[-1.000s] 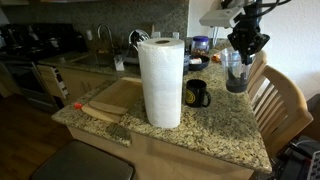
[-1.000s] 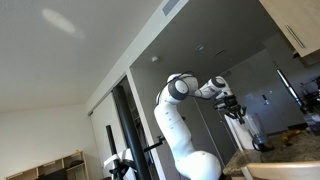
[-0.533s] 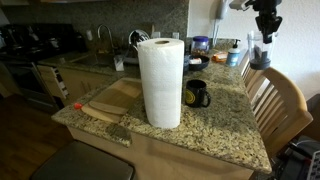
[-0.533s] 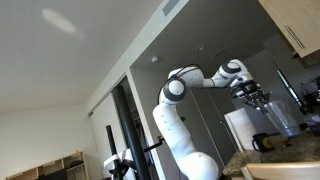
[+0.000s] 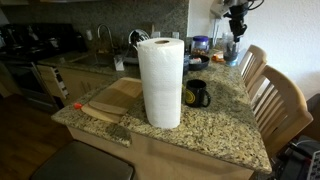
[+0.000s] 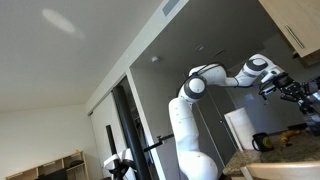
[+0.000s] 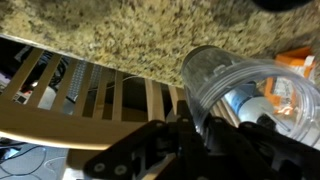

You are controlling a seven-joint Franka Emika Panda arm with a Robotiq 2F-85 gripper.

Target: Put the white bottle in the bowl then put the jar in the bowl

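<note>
High over the counter [image 5: 222,125], my claw [image 5: 236,30] grips the jar [image 7: 230,82]; its slick, tapered wall could slide free and drop.

Granite counter [image 5: 215,125], wooden chairs [image 5: 284,105]

The jar [image 7: 240,85] runs off the wrist view's right edge, the gripper [image 5: 236,28] is a dark blur, and the towel roll [image 5: 160,80] stands beside the mug [image 5: 198,94].

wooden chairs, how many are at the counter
2. One wooden slat-back chair stands at the speckled granite counter's near end; the other stands farther back along the same side. Others may be hidden.
</note>
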